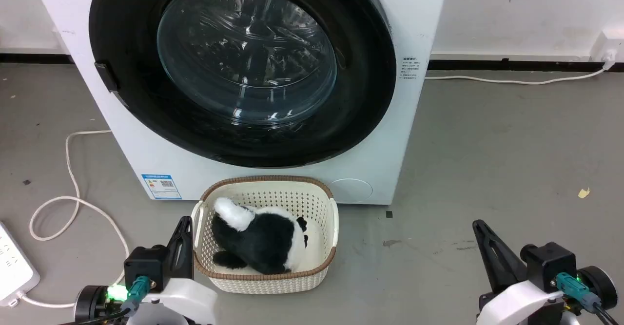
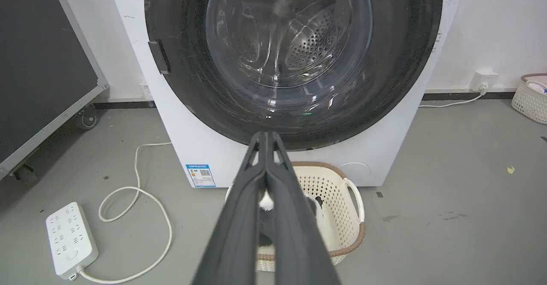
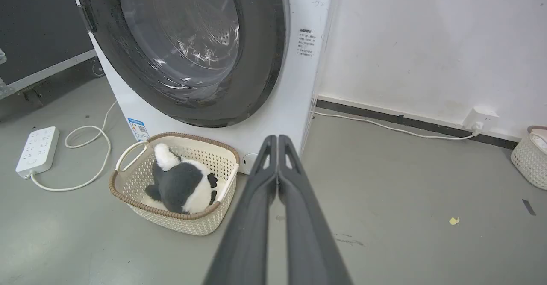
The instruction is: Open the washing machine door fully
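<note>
The white washing machine (image 1: 419, 18) stands ahead with its round glossy black door (image 1: 126, 32) lying flush against the front. A small black handle tab (image 1: 106, 75) sits on the door's left edge. Through the glass bowl window (image 1: 246, 54) the steel drum shows. My left gripper (image 1: 185, 222) rests low at the lower left, fingers together, holding nothing. My right gripper (image 1: 478, 226) rests low at the lower right, also shut and empty. Both are well short of the door. The door (image 2: 179, 28) and tab (image 2: 159, 57) show in the left wrist view, the door (image 3: 265, 41) also in the right wrist view.
A cream basket (image 1: 331, 218) holding a black-and-white plush toy (image 1: 263, 237) sits on the floor right before the washer. A white power strip (image 2: 70, 238) and looped cable (image 1: 73, 203) lie at the left. A dark wheeled panel (image 2: 42, 63) stands left; another basket (image 3: 530, 157) is far right.
</note>
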You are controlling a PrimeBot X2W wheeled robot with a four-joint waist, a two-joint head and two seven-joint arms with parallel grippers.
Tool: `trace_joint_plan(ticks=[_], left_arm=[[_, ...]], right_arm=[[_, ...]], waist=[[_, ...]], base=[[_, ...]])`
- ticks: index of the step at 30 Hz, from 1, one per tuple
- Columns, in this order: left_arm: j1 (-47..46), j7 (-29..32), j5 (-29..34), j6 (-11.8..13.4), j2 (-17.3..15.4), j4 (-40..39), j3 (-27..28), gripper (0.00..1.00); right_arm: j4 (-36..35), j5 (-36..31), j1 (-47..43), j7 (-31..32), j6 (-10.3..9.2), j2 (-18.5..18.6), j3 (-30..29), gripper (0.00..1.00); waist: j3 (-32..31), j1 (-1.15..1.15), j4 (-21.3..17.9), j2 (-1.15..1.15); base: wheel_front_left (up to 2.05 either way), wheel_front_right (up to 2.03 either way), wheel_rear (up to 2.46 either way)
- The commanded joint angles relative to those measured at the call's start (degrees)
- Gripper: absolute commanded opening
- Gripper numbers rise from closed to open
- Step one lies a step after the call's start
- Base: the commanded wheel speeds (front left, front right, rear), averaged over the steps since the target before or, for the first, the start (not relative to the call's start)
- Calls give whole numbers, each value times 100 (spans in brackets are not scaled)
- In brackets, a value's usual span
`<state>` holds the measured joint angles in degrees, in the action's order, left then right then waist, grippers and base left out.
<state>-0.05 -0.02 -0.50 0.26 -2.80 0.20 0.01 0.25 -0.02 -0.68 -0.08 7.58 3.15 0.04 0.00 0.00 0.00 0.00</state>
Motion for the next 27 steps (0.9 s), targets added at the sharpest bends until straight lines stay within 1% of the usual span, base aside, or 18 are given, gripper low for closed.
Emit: trace_joint_plan(ticks=[1, 27], left_arm=[[5, 2, 50, -26, -8, -20, -1, 0], [5, 2, 50, -26, -8, -20, -1, 0]], right_arm=[[-25, 2, 68, 8, -9, -27, -4, 0], [-25, 2, 68, 8, -9, -27, -4, 0]], waist=[[0, 0, 0, 0], [0, 0, 0, 0]], base=[[0, 0, 0], [0, 0, 0]])
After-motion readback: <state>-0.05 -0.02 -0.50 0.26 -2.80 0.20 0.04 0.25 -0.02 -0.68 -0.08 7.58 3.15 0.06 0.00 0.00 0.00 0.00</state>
